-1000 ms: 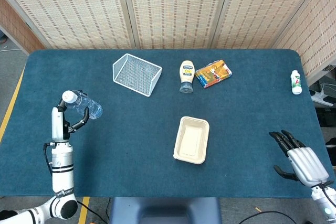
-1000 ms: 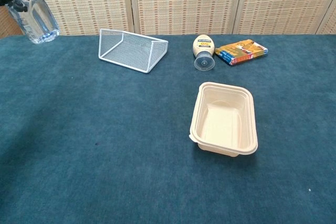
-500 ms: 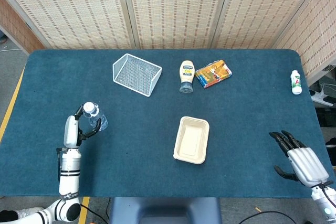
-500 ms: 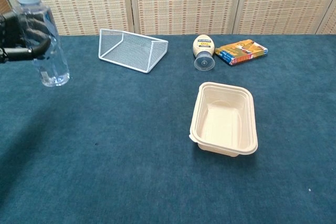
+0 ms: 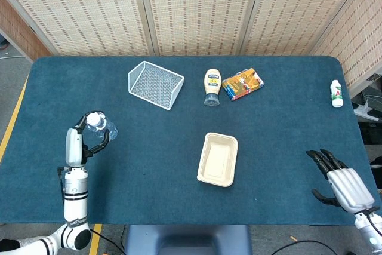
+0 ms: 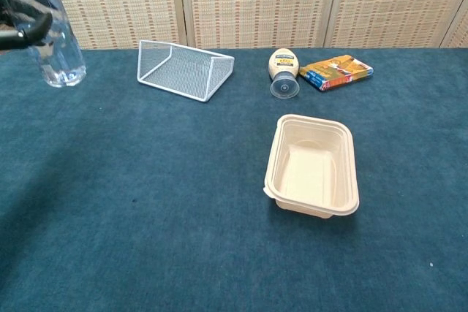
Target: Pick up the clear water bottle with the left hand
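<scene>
The clear water bottle (image 5: 100,126) with a white cap is held upright above the blue table near its left side. My left hand (image 5: 83,138) grips it, dark fingers curled around the body. In the chest view the clear water bottle (image 6: 60,52) shows at the top left, its cap cut off by the frame, with my left hand (image 6: 22,16) wrapped around its upper part. My right hand (image 5: 340,178) rests at the table's front right, fingers spread and holding nothing.
A white wire basket (image 5: 156,84) lies at the back centre-left. Beside it lie a mayonnaise bottle (image 5: 212,86) and a colourful box (image 5: 243,83). A beige tray (image 5: 218,159) sits mid-table. A small white bottle (image 5: 337,94) lies at the far right edge.
The left hand has shifted left and lifted the bottle again after lowering it half a second ago; the bottle now stands upright rather than tilted. The right hand has not moved.
</scene>
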Robot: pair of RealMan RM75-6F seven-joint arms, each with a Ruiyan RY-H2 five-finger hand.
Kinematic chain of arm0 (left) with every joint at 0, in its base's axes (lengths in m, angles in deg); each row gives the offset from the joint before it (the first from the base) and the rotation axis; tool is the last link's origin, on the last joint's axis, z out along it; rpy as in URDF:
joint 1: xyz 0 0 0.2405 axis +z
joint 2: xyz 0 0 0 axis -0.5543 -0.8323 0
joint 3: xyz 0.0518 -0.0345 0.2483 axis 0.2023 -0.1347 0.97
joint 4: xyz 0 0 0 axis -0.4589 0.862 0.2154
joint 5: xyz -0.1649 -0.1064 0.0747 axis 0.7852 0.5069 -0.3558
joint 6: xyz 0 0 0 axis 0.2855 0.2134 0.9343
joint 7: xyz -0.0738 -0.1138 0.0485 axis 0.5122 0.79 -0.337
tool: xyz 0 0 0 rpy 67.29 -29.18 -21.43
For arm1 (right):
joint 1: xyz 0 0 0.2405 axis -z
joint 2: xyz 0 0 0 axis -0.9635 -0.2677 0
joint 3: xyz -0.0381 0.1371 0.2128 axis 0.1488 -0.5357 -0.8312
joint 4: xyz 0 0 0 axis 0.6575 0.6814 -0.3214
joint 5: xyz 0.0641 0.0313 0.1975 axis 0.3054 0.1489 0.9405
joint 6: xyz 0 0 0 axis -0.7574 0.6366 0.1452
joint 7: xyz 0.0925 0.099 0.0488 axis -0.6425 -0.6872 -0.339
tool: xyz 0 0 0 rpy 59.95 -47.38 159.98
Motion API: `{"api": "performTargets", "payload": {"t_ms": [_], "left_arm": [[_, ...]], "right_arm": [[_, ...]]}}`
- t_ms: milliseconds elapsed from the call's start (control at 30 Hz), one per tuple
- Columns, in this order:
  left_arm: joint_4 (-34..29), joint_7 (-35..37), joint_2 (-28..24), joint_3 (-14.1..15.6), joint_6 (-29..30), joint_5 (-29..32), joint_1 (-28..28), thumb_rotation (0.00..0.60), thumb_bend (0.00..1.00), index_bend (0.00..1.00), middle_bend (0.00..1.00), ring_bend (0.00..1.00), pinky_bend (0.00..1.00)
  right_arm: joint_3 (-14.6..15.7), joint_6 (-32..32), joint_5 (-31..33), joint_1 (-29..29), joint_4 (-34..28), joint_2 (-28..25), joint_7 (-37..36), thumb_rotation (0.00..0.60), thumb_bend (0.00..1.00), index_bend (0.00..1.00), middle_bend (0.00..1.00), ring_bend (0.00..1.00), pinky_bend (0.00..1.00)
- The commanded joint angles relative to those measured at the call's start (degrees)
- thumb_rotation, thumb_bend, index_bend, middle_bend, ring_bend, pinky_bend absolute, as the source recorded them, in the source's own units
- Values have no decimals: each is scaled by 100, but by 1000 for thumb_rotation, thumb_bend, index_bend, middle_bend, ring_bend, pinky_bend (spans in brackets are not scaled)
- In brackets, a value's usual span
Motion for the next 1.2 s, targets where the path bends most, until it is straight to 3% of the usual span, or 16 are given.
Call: {"api": "performTargets", "payload": {"t_ms": [33,233,367,567,633,733,900,1200], "left_arm": [[1027,176,571,232,-333,199,-43,600,761,714,732,626,650],[2188,323,1155,332,-335,205,-64,600,760,711,713,622,643],[2425,361,1254,381,-374,197,-56,600,750,674,665,588,594],[2520,635,1256,521,-672,226,28,600,598,345,414,391,404],[2466,688,1191,552,-758,217,36,600,526,190,293,279,320],[2384,712,1093,568,-832,196,32,600,450,39,153,143,216],[2223,712,912,646,-853,82,40,600,405,0,6,40,185],[1533,503,390,681,-816,-45,84,600,404,0,0,0,171]], "right_arm": [[-15,5,27,-5,4,1,-10,600,208,0,69,0,234],[-7,20,21,-8,0,-14,-18,600,207,0,69,0,234],[-2,13,9,-4,1,-17,-26,600,207,0,70,0,234],[5,15,1,0,2,-11,-13,600,208,0,69,0,234],[6,18,2,-1,2,-9,-8,600,208,0,69,0,234],[4,27,13,-2,0,-5,2,600,208,0,69,0,234],[8,37,11,-4,-5,-7,14,600,207,0,69,0,234],[-7,116,45,-47,-8,11,29,600,208,0,70,0,234]]}}
